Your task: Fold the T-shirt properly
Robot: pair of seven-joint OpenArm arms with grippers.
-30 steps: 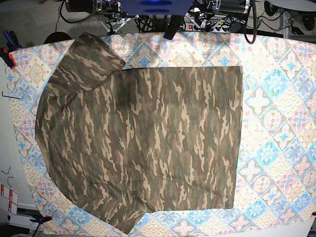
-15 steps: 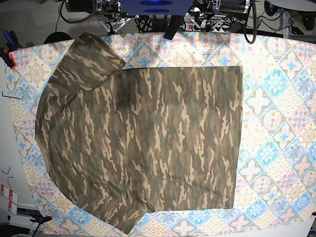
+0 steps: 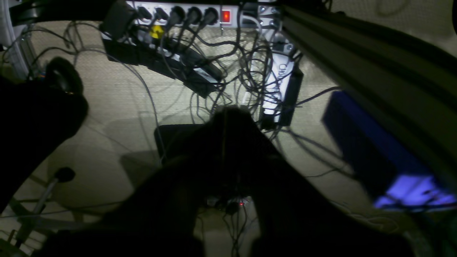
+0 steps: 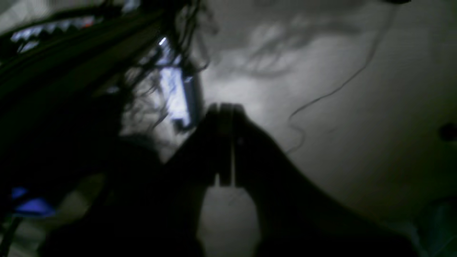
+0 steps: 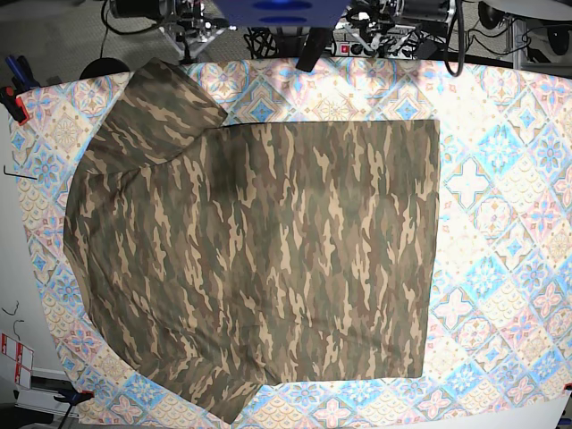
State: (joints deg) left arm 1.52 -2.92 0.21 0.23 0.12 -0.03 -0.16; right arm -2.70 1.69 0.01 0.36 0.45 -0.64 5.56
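Pastel tiles in blue and pink cover the tablecloth (image 5: 500, 223), which fills the base view; grey floor and dark rig parts run along its top edge. On it the T-shirt (image 5: 268, 259) lies flat and spread, its straight hem toward the right of the view, one sleeve reaching the upper left corner and the other the lower left edge. Bare cloth shows to the right of the hem and along the top. Neither arm reaches over the shirt in this view

Only the wrist cameras show the grippers up close, and neither of them shows the shirt. From the left wrist, the left gripper (image 3: 228, 117) is a dark silhouette with its fingers pressed together on nothing, above a pale floor strewn with cables (image 3: 250, 71). A power strip (image 3: 185, 16) with a lit red switch sits at the top, and a blue box (image 3: 375, 150) lies to the right

From the right wrist, dimmer and blurred, the right gripper (image 4: 225, 110) also has its fingers closed and empty, over grey floor crossed by a single thin cable (image 4: 332, 89)
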